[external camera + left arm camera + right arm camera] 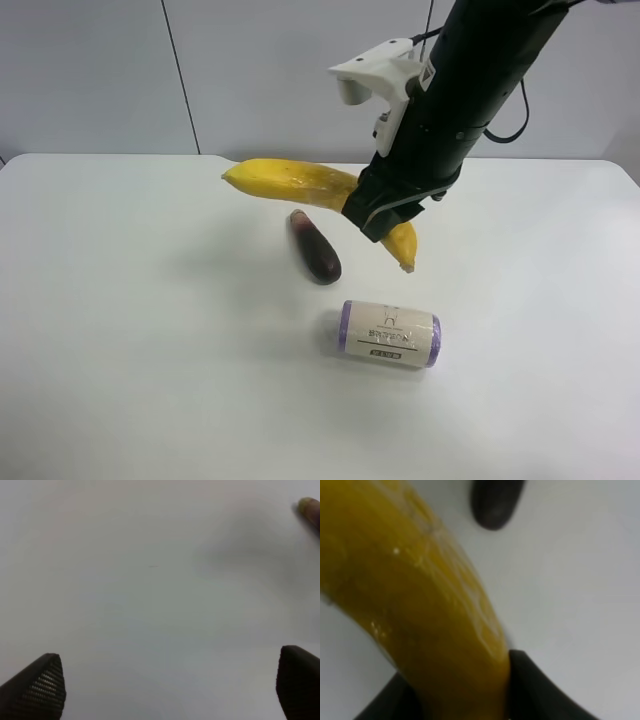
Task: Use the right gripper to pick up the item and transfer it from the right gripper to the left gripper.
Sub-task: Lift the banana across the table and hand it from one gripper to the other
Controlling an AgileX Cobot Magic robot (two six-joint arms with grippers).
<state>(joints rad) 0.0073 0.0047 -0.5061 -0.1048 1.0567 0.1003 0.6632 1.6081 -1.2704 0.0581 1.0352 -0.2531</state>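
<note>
Fingers (540, 695) of right gripper (380, 210) clamped round banana (285, 180): pickup done, handover pending.
Held aloft, clear of worktop (120, 340); left gripper (170, 690) gaping wide, empty. Next, probably: steer free end between those open fingers, then close them.

Curved yellow banana (290, 182), glossy skin, held up off the table (120, 330), roughly level. Its long end points to the exterior high view's left and its short end dips below the clamp. The black right tool (378, 212) is clamped around it nearer the short end. The left tool (172, 680) has its fingers spread wide above the table.
</note>
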